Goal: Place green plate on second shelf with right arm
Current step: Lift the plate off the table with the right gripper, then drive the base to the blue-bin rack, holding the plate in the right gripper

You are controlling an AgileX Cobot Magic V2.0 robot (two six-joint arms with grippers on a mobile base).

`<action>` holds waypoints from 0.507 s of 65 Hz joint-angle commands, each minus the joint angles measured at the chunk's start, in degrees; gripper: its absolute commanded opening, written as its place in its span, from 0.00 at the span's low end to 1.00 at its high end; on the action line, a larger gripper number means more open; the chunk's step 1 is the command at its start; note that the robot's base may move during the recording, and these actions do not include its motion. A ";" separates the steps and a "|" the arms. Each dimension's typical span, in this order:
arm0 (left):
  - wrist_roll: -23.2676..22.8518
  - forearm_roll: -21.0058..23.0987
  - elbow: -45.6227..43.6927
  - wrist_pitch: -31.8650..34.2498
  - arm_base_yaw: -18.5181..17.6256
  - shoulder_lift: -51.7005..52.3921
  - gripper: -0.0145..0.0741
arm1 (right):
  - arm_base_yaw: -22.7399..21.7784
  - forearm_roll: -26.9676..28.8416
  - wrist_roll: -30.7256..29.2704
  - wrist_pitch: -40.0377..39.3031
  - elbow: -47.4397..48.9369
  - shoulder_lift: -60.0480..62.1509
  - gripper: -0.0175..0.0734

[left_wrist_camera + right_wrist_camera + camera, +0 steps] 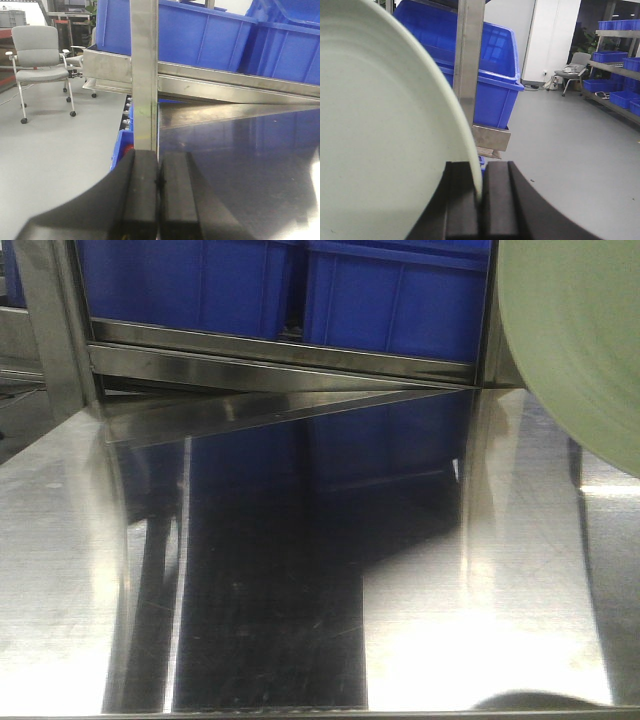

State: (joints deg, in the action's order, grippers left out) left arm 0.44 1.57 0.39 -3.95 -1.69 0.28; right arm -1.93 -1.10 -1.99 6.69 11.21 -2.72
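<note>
The front view looks from near, a little above, over the steel shelf (pixel 300 590) toward the blue bins (pixel 380 300) at the far side. The left wrist view sits low behind the left tool (pixel 159 160), facing the left post (pixel 145 75) and the same bins. The right wrist view sits behind the right tool (pixel 481 172), facing the right post (pixel 470 50). It shares the green plate (pixel 380 125) with the front view's right edge.

A polished steel shelf (pixel 300 620) fills the front view. Its mirror-bright sheet reflects dark blue from 12 o'clock down to 6 o'clock and glares white at 5 and 8 o'clock. Beyond its far edge, at 12 o'clock, a tilted upper shelf (pixel 280 352) with a raised steel lip carries two blue plastic bins (pixel 390 300) close side by side. An upright post (pixel 45 320) stands at 11 o'clock.
</note>
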 commanded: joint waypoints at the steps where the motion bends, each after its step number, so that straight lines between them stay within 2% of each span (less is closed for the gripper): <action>1: -0.44 0.47 2.40 4.65 -0.48 1.15 0.31 | -0.36 0.52 0.64 -6.69 1.74 -0.52 0.25; 33: -0.44 0.47 2.40 4.65 -0.48 1.15 0.31 | -0.36 0.52 0.64 -6.69 1.74 -0.52 0.25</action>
State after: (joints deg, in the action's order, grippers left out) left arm 0.44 1.57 0.39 -3.95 -1.69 0.28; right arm -1.93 -1.10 -1.89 6.69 11.07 -2.72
